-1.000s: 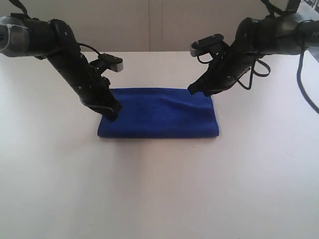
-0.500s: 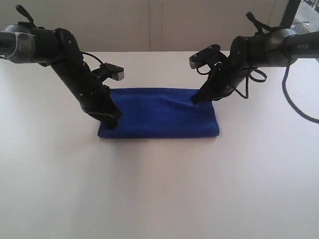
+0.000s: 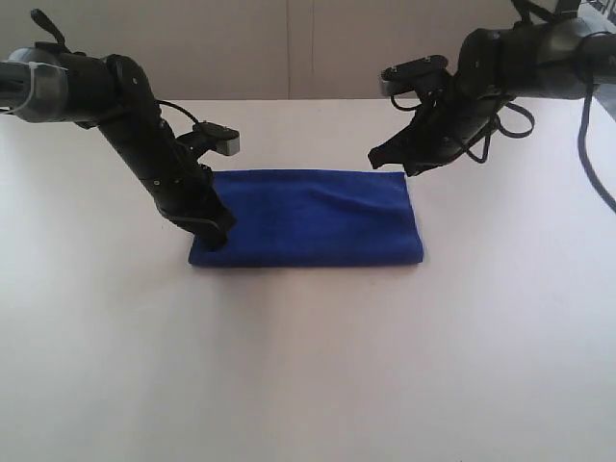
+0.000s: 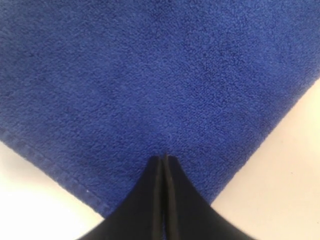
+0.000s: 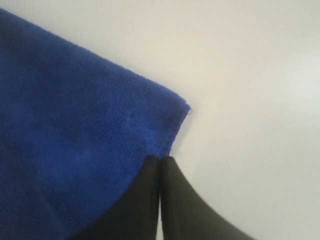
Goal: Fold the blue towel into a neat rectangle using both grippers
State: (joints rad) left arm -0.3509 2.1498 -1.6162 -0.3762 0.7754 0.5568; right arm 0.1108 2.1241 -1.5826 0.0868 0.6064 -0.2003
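Both my jaws are clenched, nothing between them. Left gripper (image 4: 164,158) tip is down on the blue towel (image 3: 318,217) near its front-left corner. Right gripper (image 5: 160,159) hangs just above the towel's back-right corner, clear of the cloth. Towel lies flat as a rectangle mid-table (image 3: 308,366), nearer the far edge.

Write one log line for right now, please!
blue towel: folded, flat on table | left claw: shut, tip on towel's left end | right claw: shut, empty, above towel's far right corner
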